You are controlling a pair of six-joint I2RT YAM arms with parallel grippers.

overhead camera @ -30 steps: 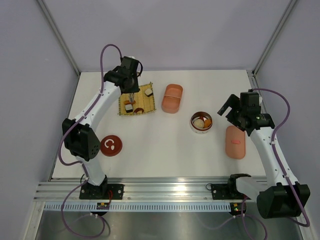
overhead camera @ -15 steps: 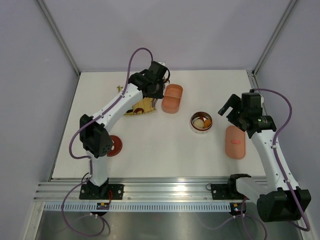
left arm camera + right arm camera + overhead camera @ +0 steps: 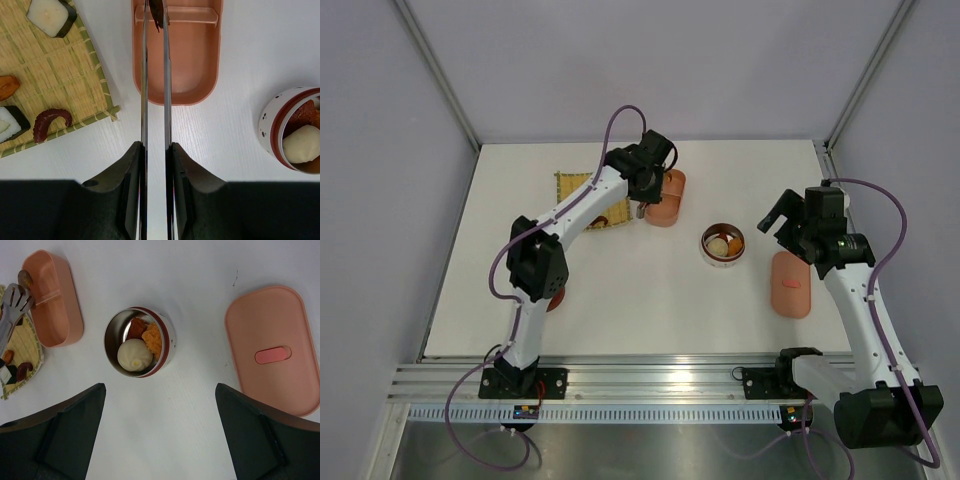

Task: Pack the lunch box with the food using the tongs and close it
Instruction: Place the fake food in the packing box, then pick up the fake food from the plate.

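My left gripper (image 3: 155, 150) is shut on the slim silvery tongs (image 3: 144, 75). Their tips pinch a small dark brown piece of food (image 3: 156, 12) over the far end of the open pink lunch box (image 3: 215, 60). Left of it, the yellow mat (image 3: 60, 70) carries two white-and-dark sushi blocks (image 3: 51, 15), an orange lump (image 3: 7, 86) and a dark red curl (image 3: 50, 121). My right gripper (image 3: 160, 440) hangs open and empty above the table, near the round bowl (image 3: 167, 340) holding a white bun (image 3: 134, 355) and orange pieces. From above, the left gripper (image 3: 645, 185) is at the lunch box (image 3: 670, 205).
The pink lid (image 3: 275, 350) lies flat right of the bowl, also the lid (image 3: 790, 285) under my right arm. A red disc (image 3: 556, 296) sits partly hidden behind the left arm. The table's far edge and side walls frame the area.
My left arm has swung right from above the yellow mat to the lunch box, carrying the tongs along. The right arm has stayed put.
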